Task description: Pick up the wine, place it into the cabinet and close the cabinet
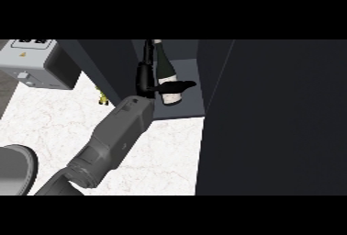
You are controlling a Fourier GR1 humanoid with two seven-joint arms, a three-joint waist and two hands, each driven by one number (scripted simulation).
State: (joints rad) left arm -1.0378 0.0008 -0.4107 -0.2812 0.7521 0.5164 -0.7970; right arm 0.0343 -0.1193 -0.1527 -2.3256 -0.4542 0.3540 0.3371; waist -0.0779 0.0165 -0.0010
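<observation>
Head view: a grey forearm [115,133] rises from the lower left of the frame toward the top centre, where its black left hand [150,78] reaches into the open cabinet [183,110]. The wine bottle [166,69], dark green with a pale band near its base, stands inside the cabinet on the grey shelf floor, its neck pointing to the top of the frame. The hand's thumb [177,86] crosses the bottle's lower part while the fingers run up along the bottle's left side, so the hand is open beside the bottle. A wide dark cabinet door [271,119] fills the right half of the frame and hides everything behind it. At the upper left stands a grey appliance [34,62], cut off by the frame's edge. A small yellow object [102,97], too small to identify, lies on the white marbled table [47,119], clear of the forearm. A rounded grey shape [15,170] sits at the lower left edge, cut off.
</observation>
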